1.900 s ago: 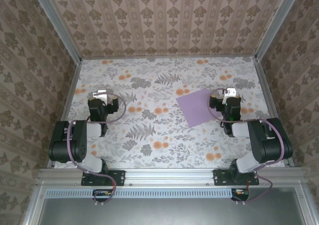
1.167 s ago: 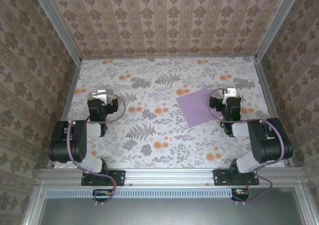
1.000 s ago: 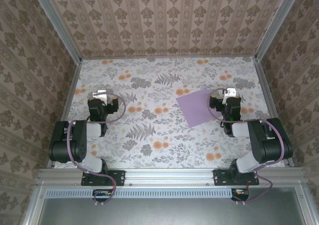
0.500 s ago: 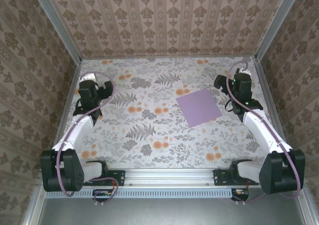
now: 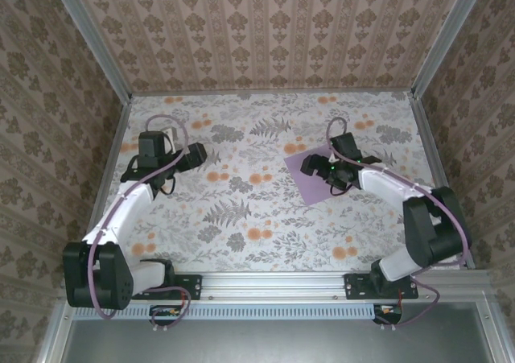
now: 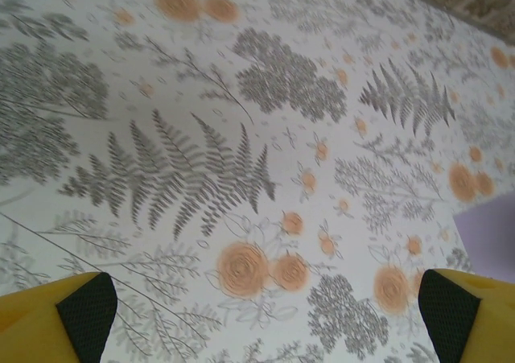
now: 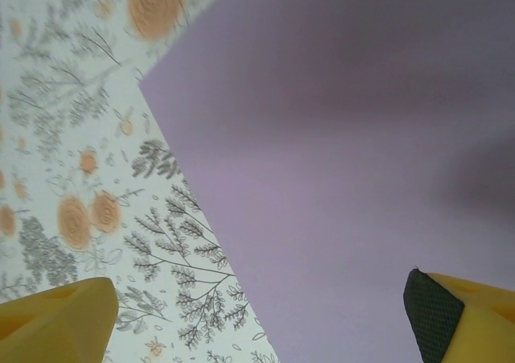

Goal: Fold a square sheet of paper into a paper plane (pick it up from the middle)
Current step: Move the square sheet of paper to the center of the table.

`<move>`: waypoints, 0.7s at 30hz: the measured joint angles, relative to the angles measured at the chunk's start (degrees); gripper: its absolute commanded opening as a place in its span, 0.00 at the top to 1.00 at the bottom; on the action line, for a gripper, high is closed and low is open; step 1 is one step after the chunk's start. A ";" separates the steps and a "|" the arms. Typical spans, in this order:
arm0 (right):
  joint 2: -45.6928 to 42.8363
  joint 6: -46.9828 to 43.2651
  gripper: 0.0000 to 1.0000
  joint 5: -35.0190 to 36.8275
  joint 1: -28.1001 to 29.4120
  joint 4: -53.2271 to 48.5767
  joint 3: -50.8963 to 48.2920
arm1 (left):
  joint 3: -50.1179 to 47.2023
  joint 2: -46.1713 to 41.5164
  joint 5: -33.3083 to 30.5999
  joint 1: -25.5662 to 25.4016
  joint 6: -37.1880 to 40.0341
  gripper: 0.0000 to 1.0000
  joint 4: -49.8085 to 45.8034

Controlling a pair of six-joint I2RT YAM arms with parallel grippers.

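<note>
The square sheet of paper [image 5: 306, 188] lies flat on the floral tabletop, right of centre, plain lavender and unfolded. My right gripper [image 5: 312, 167] hovers over its left half, pointing left, jaws open. In the right wrist view the paper [image 7: 346, 154] spreads across the upper right; its left edge runs diagonally between the yellow fingers [image 7: 56, 319], and nothing is held by the right gripper [image 7: 257, 324]. My left gripper [image 5: 195, 154] is out over the left half of the table, pointing right, open [image 6: 261, 315] and empty. A corner of the paper [image 6: 491, 228] shows at the right edge of the left wrist view.
The floral tabletop [image 5: 241, 218] is boxed in by patterned walls at the back and sides, with metal rails [image 5: 113, 146] along its edges. Both arm bases sit on the near rail [image 5: 265, 281].
Both arms have unfolded from their tucked rest pose. The right gripper swung left onto the paper. The left gripper reached out and turned right toward the table's centre.
</note>
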 measured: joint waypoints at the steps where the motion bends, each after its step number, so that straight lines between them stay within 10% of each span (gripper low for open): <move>1: 1.42 0.13 0.07 0.00 0.61 -0.35 0.70 | 0.00 0.50 0.33 -0.52 -0.02 0.00 -0.24; 21: 10.34 5.42 0.10 2.01 13.53 -2.38 5.60 | 0.02 8.48 1.86 -9.05 -4.52 0.00 2.62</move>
